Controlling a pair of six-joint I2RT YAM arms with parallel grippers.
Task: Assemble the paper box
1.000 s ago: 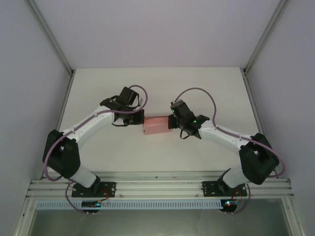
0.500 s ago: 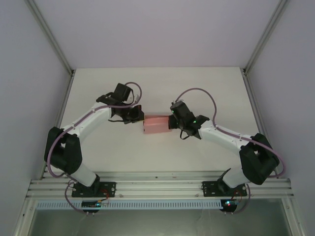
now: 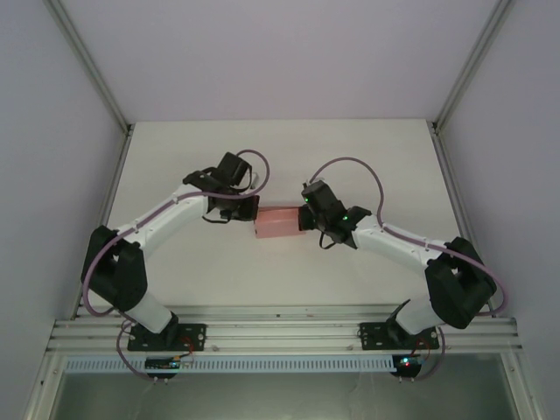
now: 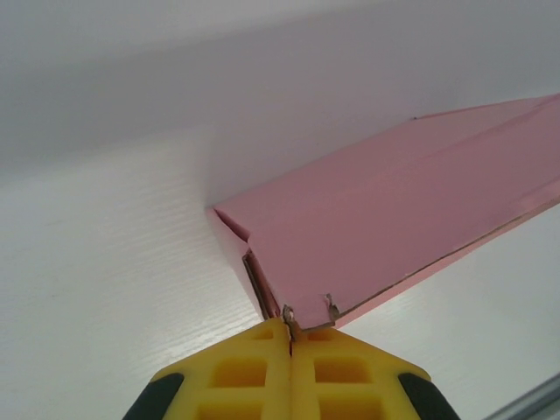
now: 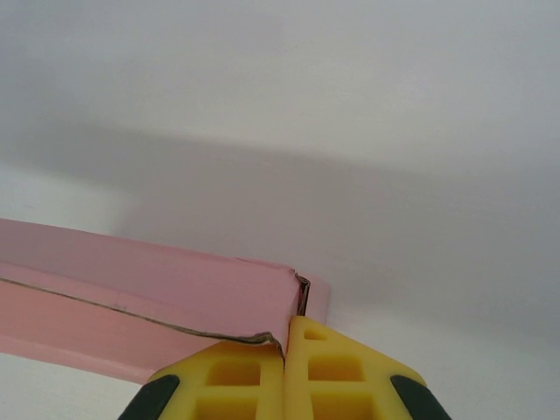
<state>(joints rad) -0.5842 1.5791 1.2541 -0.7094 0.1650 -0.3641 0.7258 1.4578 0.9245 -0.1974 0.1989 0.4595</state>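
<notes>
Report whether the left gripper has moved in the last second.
Yes. Near the table's middle, the left gripper drew left, away from the paper box, then returned right to its left end.

White enclosed cell under soft, even light.
A pale tabletop [image 3: 280,153] lies between plain grey-white walls [image 3: 280,52]. Slanted aluminium posts [image 3: 87,61] mark the back corners, and a grooved metal rail [image 3: 280,335] runs along the near edge above a ribbed strip [image 3: 280,362].
</notes>
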